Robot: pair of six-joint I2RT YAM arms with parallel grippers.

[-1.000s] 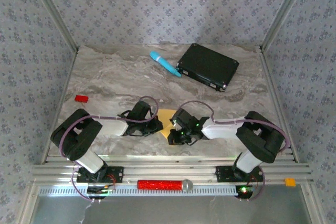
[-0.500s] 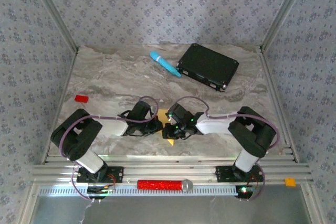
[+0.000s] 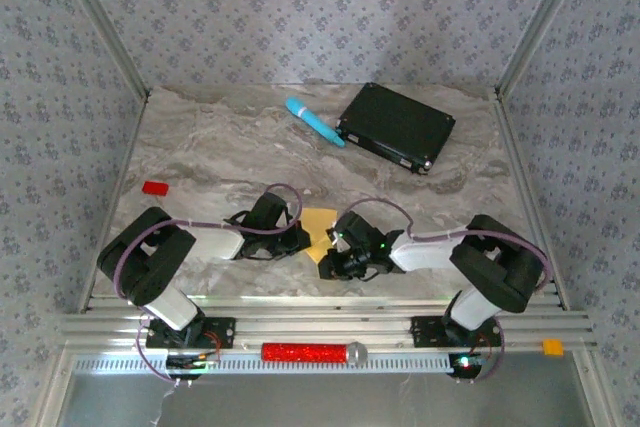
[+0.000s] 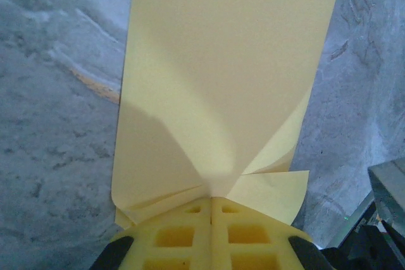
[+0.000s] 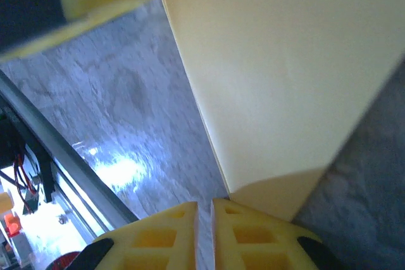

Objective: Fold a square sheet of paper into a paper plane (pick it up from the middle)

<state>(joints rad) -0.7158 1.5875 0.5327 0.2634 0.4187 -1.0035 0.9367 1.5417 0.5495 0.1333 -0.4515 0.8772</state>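
Noted the left gripper (image 4: 211,202) clamped fully together on the creased end of the square sheet of paper (image 4: 221,80), with two small flaps fanning out at the pinch. Found the right gripper (image 5: 204,205) barely parted (a thin slit, marble visible through it), holding nothing, one pad just beside a corner of the sheet. Located the sheet close to the near edge of the table (image 3: 220,147), between the two grippers, well apart from the black box (image 3: 396,127) at far right.
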